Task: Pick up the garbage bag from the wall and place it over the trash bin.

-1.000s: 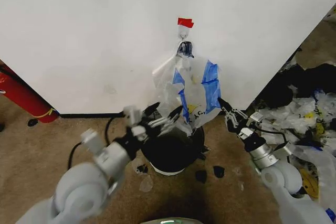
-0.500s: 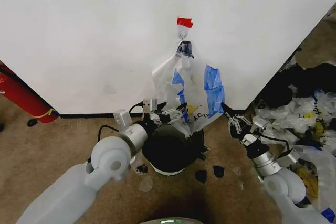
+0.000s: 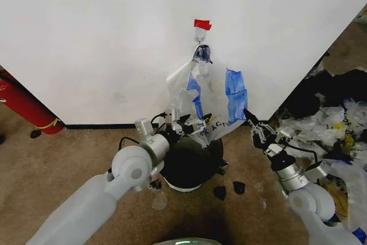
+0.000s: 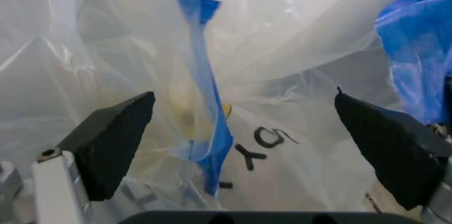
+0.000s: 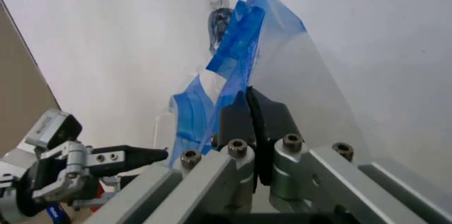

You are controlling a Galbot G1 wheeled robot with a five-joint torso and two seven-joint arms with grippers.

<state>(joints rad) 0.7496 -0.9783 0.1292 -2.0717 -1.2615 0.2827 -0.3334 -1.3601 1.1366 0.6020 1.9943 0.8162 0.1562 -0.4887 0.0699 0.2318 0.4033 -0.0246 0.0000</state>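
The garbage bag (image 3: 211, 93), see-through with blue handles, hangs by its knotted top from a small hook (image 3: 200, 39) under a red tape strip (image 3: 202, 24) on the white wall (image 3: 103, 38). Its lower end drapes just above the dark round trash bin (image 3: 186, 167). My left gripper (image 3: 195, 124) is open against the bag's lower front; in the left wrist view its black fingers (image 4: 113, 142) stand wide apart around the bag (image 4: 247, 102). My right gripper (image 3: 252, 122) is shut on the bag's right edge, the fingers (image 5: 238, 118) pinching film and a blue handle (image 5: 240, 49).
A red fire extinguisher (image 3: 23, 107) leans at the wall's left end. A heap of plastic bags and dark rubbish (image 3: 332, 119) lies on the floor to the right. Small black scraps (image 3: 239, 187) sit on the carpet beside the bin.
My left arm has swung right and forward, bringing its open gripper up to the bag's lower front. The right gripper has drawn the bag's right side slightly outward.
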